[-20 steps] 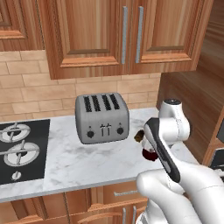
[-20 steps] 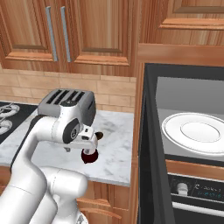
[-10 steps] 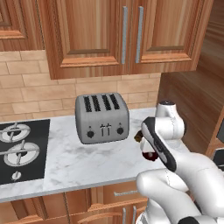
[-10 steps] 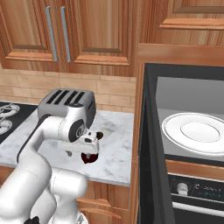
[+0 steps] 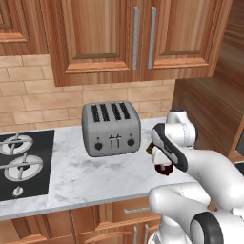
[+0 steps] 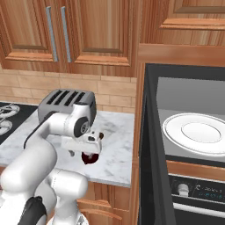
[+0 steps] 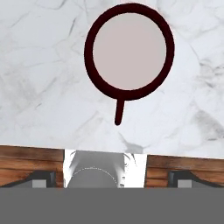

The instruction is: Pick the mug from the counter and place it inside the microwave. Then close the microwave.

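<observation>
The mug [image 7: 129,52] is dark red with a pale inside and stands upright on the white marble counter [image 7: 39,65]. Its thin handle [image 7: 119,111] points toward the hand. My gripper [image 7: 112,178] hangs short of the mug, open, with one dark fingertip [image 7: 41,179] at each side and nothing between them. From the base, the mug [image 5: 165,168] [image 6: 89,158] peeks out by the gripper [image 5: 162,161] [image 6: 90,151], near the counter's front edge. The microwave [image 6: 193,101] stands open to the right, with its white round plate [image 6: 197,132] inside and its dark door [image 6: 148,149] swung out toward me.
A silver toaster [image 5: 111,128] [image 6: 66,103] stands behind and left of the mug. A small brown lump [image 5: 149,149] [image 6: 101,136] lies just behind the hand. A black stove [image 5: 19,162] is at the far left. An oven panel with a knob [image 6: 183,190] sits below the microwave.
The hand has sunk slightly toward the mug. The mug has not moved and the jaws have stayed wide apart.
</observation>
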Motion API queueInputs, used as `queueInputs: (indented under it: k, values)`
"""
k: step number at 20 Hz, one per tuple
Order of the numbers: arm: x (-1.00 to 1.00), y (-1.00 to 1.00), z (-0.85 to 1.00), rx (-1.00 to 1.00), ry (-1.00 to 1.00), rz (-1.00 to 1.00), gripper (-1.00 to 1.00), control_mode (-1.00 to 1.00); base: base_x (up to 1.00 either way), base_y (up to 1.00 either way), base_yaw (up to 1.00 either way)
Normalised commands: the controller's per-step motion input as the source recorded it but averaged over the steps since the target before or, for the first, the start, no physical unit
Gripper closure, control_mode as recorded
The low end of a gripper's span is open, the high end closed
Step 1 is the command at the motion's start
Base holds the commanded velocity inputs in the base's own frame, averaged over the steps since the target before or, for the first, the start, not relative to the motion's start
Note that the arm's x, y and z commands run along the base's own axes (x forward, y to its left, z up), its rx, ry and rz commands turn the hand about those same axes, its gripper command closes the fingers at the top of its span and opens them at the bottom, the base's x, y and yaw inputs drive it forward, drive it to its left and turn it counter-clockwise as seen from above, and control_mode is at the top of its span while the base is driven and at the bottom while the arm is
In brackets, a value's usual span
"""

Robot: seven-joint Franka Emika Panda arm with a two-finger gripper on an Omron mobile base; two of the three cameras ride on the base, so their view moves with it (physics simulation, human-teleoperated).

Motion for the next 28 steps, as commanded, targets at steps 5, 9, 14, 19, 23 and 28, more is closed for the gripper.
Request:
queueInputs:
  k: [5,9,14,19,23,28]
  values:
    - [0.22,0.00,-0.06,0.00,0.00,0.00,-1.00,-1.00,0.00,0.00,0.00]
    - [0.22,0.00,-0.04,0.00,0.00,0.00,-1.00,-1.00,0.00,0.00,0.00]
    - [0.09,0.00,-0.16,0.02,-0.08,0.00,-1.00,-1.00,0.00,0.00,0.00]
    - [0.00,0.00,-0.20,0.05,-0.12,0.00,-1.00,-1.00,0.00,0.00,0.00]
    - [0.00,0.00,-0.25,0.04,-0.11,0.00,-1.00,-1.00,0.00,0.00,0.00]
    - [0.00,0.00,-0.06,0.00,-0.01,0.00,-1.00,-1.00,0.00,0.00,0.00]
